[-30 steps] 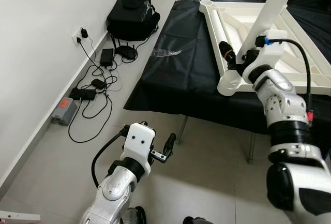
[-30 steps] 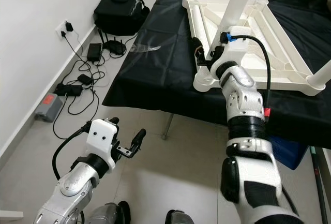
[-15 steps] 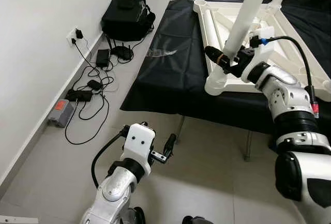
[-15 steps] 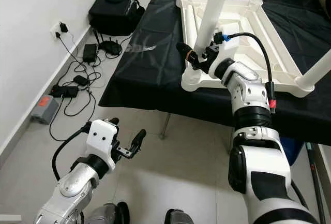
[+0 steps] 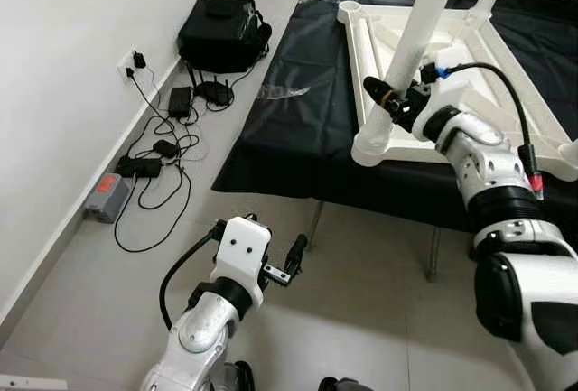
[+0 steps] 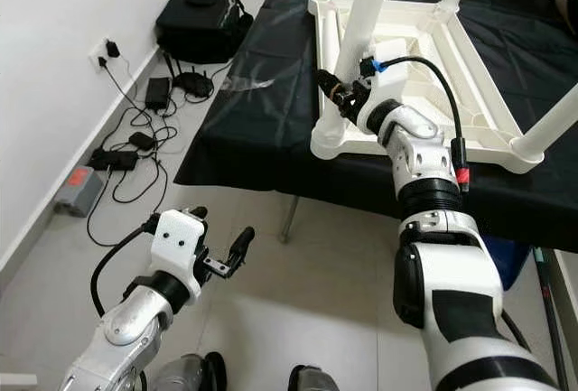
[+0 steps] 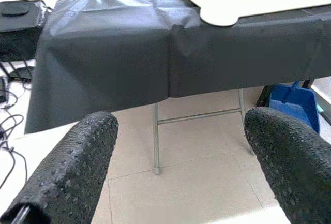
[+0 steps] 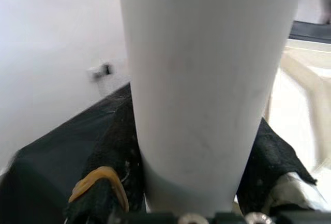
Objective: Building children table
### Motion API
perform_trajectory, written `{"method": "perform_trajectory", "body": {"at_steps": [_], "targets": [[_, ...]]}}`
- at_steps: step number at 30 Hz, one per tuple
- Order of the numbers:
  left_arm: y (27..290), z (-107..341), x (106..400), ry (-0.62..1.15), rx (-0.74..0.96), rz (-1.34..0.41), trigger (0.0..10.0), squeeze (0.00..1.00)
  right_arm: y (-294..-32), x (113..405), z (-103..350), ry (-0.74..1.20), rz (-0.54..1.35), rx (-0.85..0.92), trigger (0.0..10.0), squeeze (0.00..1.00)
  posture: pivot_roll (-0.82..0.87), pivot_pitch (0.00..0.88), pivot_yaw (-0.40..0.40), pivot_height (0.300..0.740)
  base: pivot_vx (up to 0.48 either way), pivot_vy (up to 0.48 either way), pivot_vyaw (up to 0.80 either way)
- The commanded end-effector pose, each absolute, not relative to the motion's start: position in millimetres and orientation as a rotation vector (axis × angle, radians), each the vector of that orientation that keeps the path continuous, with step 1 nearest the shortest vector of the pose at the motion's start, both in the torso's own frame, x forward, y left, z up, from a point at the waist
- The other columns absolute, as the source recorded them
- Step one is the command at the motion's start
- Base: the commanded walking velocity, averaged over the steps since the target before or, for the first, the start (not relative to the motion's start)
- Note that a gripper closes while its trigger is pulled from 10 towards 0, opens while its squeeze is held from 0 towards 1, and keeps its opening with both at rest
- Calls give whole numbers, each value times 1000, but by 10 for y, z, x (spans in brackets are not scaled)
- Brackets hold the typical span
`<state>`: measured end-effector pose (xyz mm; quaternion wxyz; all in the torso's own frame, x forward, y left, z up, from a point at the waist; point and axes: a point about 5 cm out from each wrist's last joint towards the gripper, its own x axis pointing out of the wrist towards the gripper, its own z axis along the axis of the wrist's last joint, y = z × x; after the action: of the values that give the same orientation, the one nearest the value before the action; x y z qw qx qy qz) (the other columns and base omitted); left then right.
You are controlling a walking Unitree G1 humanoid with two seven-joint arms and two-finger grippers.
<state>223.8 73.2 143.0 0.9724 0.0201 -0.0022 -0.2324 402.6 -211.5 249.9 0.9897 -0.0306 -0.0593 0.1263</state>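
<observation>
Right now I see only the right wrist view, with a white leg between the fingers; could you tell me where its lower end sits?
Observer: It sits in a corner socket of the upturned white table. The right gripper holds the leg just above that socket.
Operator: Thank you. What does the white table lie on?
Observer: On a black cloth, with that corner near the cloth's front edge.
Operator: And where is the left gripper, please?
Observer: The left gripper is held at about table height in front of the cloth, fingers open and holding nothing.
</observation>
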Motion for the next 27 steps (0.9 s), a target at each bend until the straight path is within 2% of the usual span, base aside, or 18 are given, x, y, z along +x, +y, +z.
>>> {"method": "perform_trajectory", "body": {"at_steps": [1,2,3,5,8,10,12,13,18,19,21,22,27], "targets": [[745,1407,2216,6,51,-471,10000,0,-2300,3982,2377,-75,56,-91,0,0,152,154,-59,740,0,0,0],[749,1405,2219,6,53,-472,10000,0,-2326,3938,2346,-75,-38,-71,0,0,151,156,-57,740,0,0,0],[749,1405,2219,6,53,-472,10000,0,-2326,3938,2346,-75,-38,-71,0,0,151,156,-57,740,0,0,0],[753,1398,2224,9,56,-477,10000,0,-2326,3808,2298,-87,-253,-27,0,0,144,156,-51,740,0,0,0],[753,1394,2226,10,57,-478,10000,0,-2300,3759,2282,-88,-321,-9,0,0,144,156,-51,740,0,0,0],[753,1391,2230,12,59,-480,10000,0,-2187,3667,2251,-84,-469,61,0,0,143,157,-49,740,0,0,0],[751,1390,2230,13,59,-480,10000,0,-2084,3669,2243,-81,-484,115,0,0,147,160,-52,740,0,0,0],[750,1390,2229,13,58,-479,10000,0,-1976,3701,2247,-81,-460,148,10000,0,146,161,-52,740,0,0,0],[744,1393,2223,14,56,-477,10000,0,-1720,3803,2308,-100,-302,182,10000,0,145,162,-52,740,0,0,0],[742,1396,2219,15,54,-477,10000,0,-1663,3784,2365,-139,-259,171,10000,153,140,164,-56,740,0,0,0],[742,1396,2219,15,54,-477,10000,0,-1663,3784,2365,-139,-259,171,10000,153,140,164,-56,740,0,0,0],[740,1397,2217,15,54,-477,10000,0,-1669,3753,2387,-152,-269,163,10000,1000,141,165,-57,740,0,0,0],[734,1407,2214,13,52,-477,10000,0,-1678,3764,2438,-146,-173,131,10000,976,145,166,-59,740,0,0,0]]}}
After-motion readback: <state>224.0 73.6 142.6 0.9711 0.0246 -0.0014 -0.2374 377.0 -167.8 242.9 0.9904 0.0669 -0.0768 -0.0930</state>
